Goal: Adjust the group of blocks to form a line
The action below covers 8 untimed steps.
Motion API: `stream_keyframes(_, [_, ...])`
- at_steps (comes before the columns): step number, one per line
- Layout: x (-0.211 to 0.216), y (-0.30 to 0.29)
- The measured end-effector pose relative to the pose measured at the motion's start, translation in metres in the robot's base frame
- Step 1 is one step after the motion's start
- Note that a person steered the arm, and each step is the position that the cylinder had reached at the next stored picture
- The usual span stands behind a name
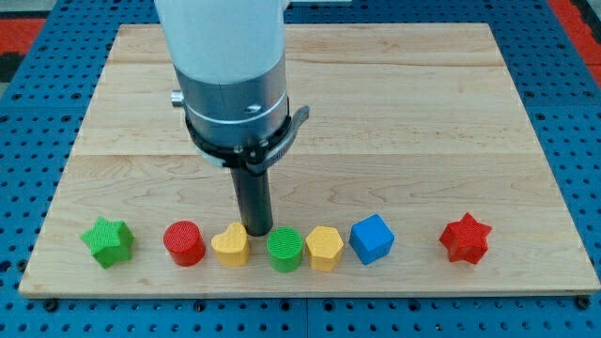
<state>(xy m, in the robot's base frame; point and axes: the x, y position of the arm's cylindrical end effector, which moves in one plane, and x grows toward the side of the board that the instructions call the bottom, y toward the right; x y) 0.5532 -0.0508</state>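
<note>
Several blocks lie in a rough row near the view's bottom edge of the wooden board (394,113). From the view's left: a green star (107,241), a red cylinder (185,243), a yellow heart (230,246), a green cylinder (285,250), a yellow hexagon (324,248), a blue cube (372,238) and a red star (465,238). My tip (258,231) stands just above the gap between the yellow heart and the green cylinder, close to both. The red star sits apart at the view's right.
The arm's white and grey body (230,75) hangs over the board's left middle. A blue perforated table (573,113) surrounds the board.
</note>
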Motion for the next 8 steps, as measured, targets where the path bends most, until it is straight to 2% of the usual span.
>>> stream_keyframes(1, [-0.006,0.011])
stream_keyframes(2, [-0.038,0.090])
stream_keyframes(3, [-0.027,0.132])
stream_keyframes(4, [-0.003,0.140])
stream_keyframes(5, [-0.002,0.158])
stream_keyframes(6, [-0.016,0.209])
stream_keyframes(7, [-0.003,0.235])
stream_keyframes(8, [-0.005,0.229])
